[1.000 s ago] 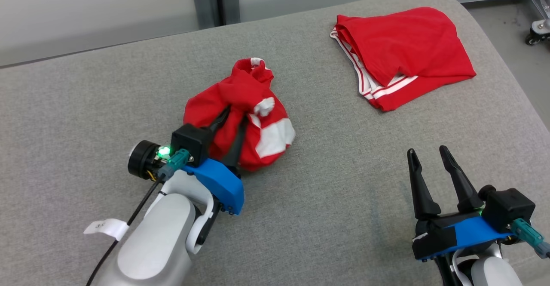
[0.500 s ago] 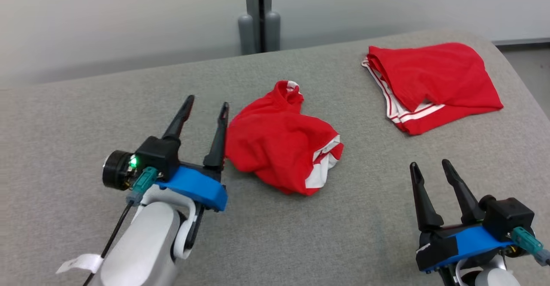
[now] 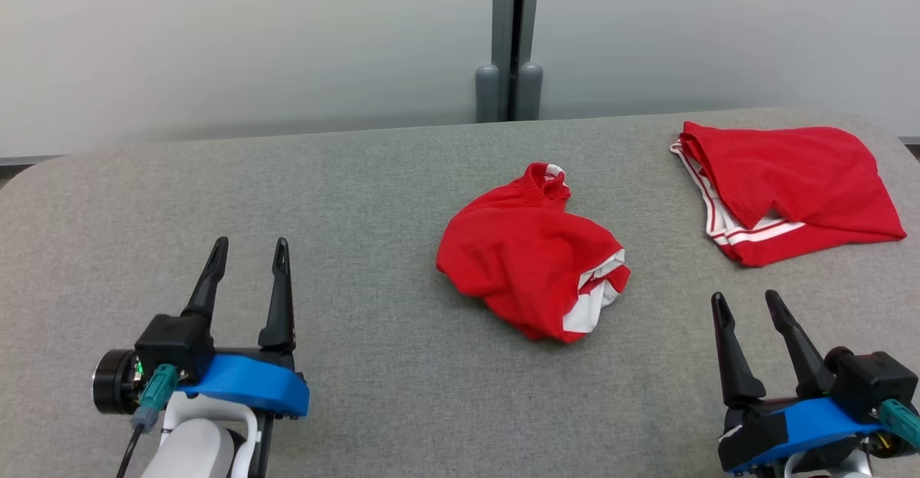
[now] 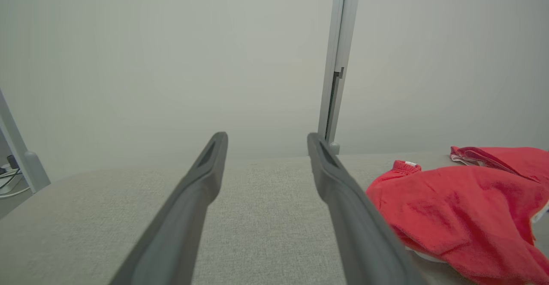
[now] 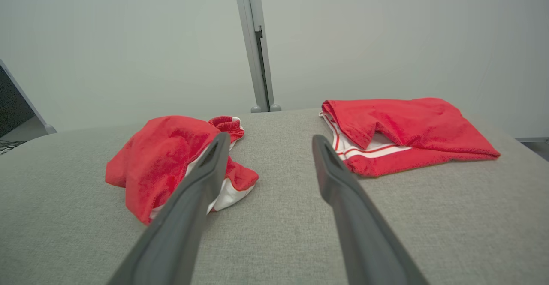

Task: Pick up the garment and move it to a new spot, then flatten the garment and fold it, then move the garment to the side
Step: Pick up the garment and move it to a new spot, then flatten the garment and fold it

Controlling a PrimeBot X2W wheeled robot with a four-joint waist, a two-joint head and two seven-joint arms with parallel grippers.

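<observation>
Both claws gape, empty: left claw (image 3: 251,242) lower left, right claw (image 3: 744,296) lower right. The garment (image 3: 528,269) sits crumpled mid-frame on the desk (image 3: 359,198), clear of both. The danger: a pinch on that bundle may catch several layers, so it lifts as a lump and won't flatten. A wide right-arm sweep could snag the folded cloth (image 3: 790,190) upper right.
</observation>
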